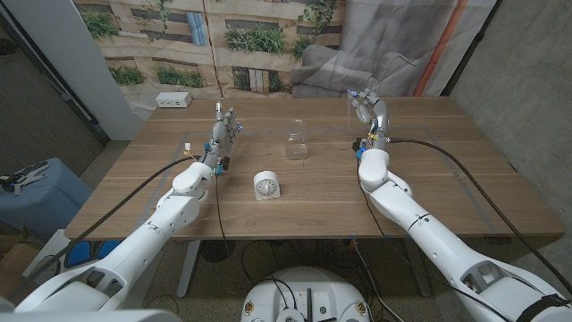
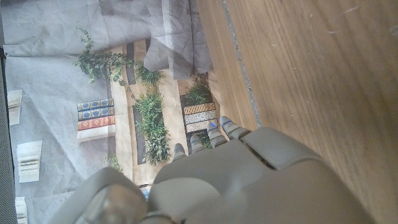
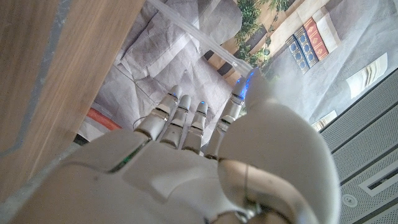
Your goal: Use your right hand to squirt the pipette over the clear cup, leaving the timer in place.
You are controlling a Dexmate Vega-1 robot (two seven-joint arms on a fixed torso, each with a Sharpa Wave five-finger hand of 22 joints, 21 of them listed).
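Toward the table's far right edge, right hand pinches the pipette, raised, tube upright | clear cup mid-table, well apart, so a carry looks due | timer near front edge | left hand fingers straight, holding nothing.

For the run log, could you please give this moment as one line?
right hand holds pipette raised, well right of cup | left hand open | timer untouched
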